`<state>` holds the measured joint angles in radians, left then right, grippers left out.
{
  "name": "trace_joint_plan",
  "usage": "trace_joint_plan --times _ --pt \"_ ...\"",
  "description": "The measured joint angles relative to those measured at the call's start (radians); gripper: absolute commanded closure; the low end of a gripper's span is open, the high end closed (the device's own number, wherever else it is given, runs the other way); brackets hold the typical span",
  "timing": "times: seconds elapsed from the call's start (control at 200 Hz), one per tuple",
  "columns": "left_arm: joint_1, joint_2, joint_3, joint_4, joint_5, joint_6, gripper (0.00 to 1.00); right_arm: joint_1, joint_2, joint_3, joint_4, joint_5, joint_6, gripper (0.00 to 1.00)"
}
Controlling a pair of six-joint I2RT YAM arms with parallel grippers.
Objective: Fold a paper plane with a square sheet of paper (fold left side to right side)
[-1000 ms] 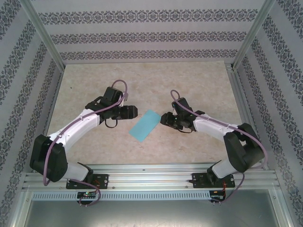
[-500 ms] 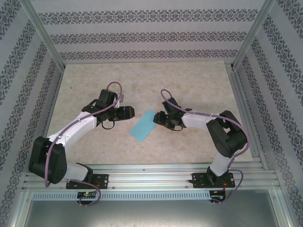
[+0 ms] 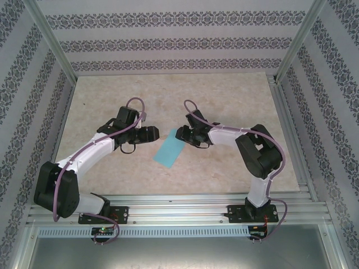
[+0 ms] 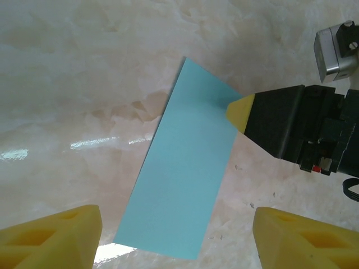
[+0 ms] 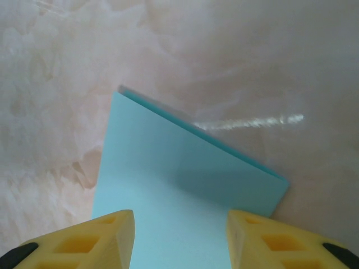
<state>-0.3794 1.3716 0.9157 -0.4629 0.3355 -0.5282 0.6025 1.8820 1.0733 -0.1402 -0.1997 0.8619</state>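
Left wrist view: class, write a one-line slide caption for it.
Folded turquoise paper lies flat on the marbled table, framed by the open left gripper, while the right gripper reaches its side edge.

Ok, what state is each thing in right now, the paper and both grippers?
square sheet of paper: folded in half into a rectangle, lying flat.
left gripper: open, empty, beside the paper.
right gripper: open, holding nothing, fingertips at the paper's far end.

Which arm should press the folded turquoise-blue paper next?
Probably right: the right gripper is over the far end of the folded turquoise-blue paper; the left gripper hangs open beside it.
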Motion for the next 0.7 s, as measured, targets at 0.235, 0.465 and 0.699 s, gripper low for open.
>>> trace_joint_plan --times 0.235,0.465,0.699 --pt "0.043 -0.024 -0.05 0.011 0.024 -0.001 0.28 0.0 0.088 0.074 0.042 -0.04 -0.011 0.54" --pt "0.079 -0.052 -0.084 0.024 0.052 -0.002 0.28 0.0 0.101 0.094 0.055 -0.064 -0.039 0.54" --pt "0.091 -0.055 -0.087 0.025 0.059 -0.001 0.28 0.013 0.172 0.169 0.072 -0.121 -0.072 0.55"
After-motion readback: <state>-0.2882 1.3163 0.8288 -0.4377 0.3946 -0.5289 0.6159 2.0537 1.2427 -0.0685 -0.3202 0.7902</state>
